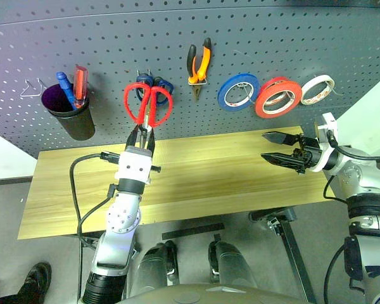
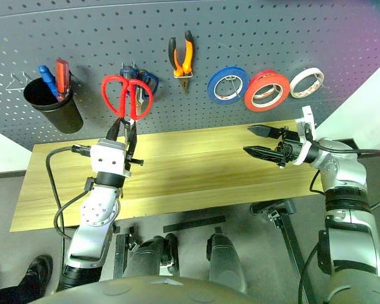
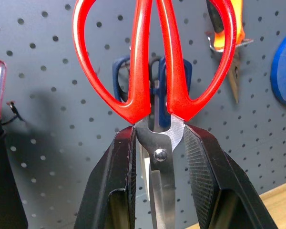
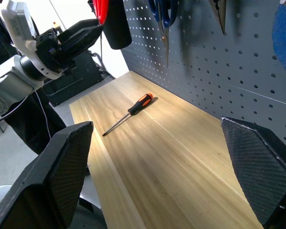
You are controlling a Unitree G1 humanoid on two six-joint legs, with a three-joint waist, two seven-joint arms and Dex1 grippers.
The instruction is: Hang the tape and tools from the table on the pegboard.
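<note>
My left gripper [image 1: 142, 134] is shut on the red-handled scissors [image 1: 148, 104] at their pivot. It holds them handles up against the dark grey pegboard [image 1: 177, 31], in front of the hanging blue-handled scissors [image 1: 155, 82]. The orange-and-black pliers [image 1: 199, 63] hang on a hook. The big red tape [image 1: 278, 97] hangs further right. The slim screwdriver [image 4: 131, 110] lies on the wooden table [image 1: 228, 171] under the left arm. My right gripper [image 1: 266, 145] stands open and empty over the table's right end, pointing left.
A black cup [image 1: 73, 114] with a blue and a red tool hangs at the board's left. A blue roll [image 1: 238, 91] and a thin pale roll [image 1: 318, 89] flank the red tape. A black cable [image 1: 76, 183] loops beside the left arm.
</note>
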